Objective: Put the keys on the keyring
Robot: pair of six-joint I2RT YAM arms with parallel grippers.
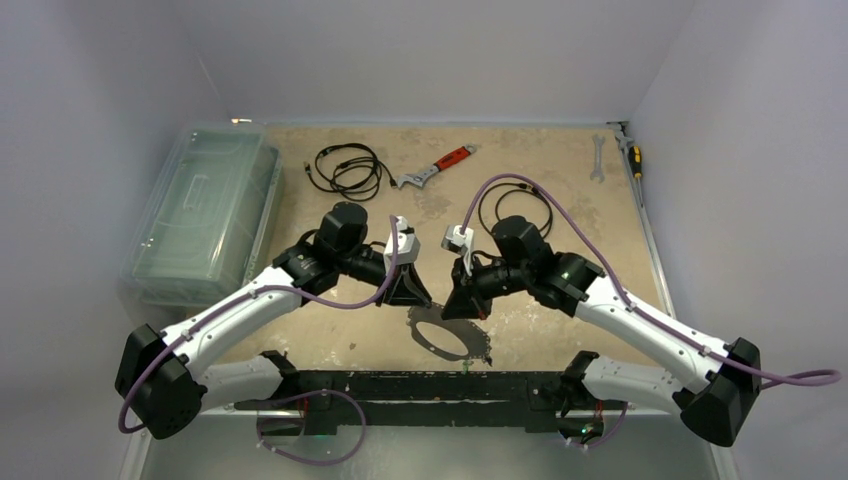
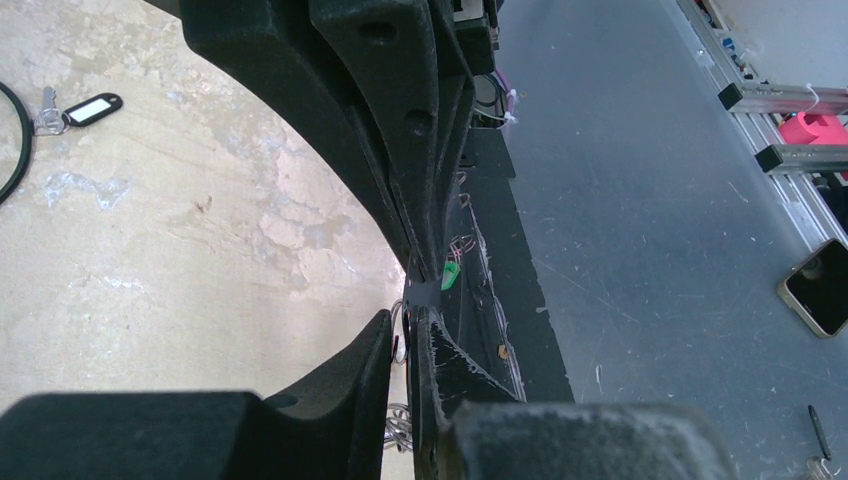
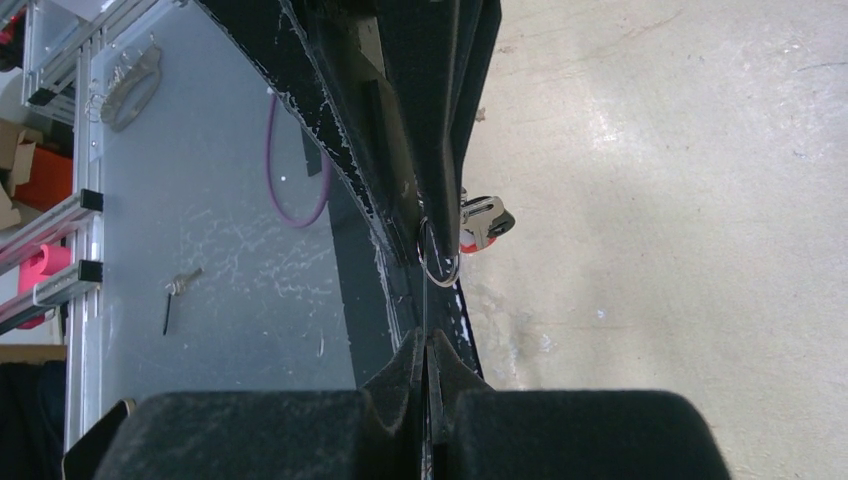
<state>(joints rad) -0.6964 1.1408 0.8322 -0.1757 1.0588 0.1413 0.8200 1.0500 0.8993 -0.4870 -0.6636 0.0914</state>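
Base rail: black, set across the near edge of the table; both arms are bolted at its ends.
Right gripper: jaws are pressed fully together on a thin metal wire seen edge-on, read as the rim of the keyring.
Keyring: a large grey hoop with a beaded edge, seen just beyond the base rail, between the two arms. Its far rim is met by the right gripper's tips. Whether its near side rests on the table cannot be told.
Left gripper: jaws are drawn narrow, tip to tip with the right gripper. A small split ring is caught at the tips.
Small key: silver with dark and red parts, seen just beside the small split ring. Whether the two are joined cannot be told.
Tagged key: a silver key with a black tag bearing a white label, laid on the table well apart from both grippers, near a black cable loop.
Green piece: small, seen just past the meeting fingertips. What it belongs to cannot be told.
Far table: a coiled black cable, a red-handled adjustable wrench, a spanner and a screwdriver are laid out.
Clear plastic box: placed at the left table edge.
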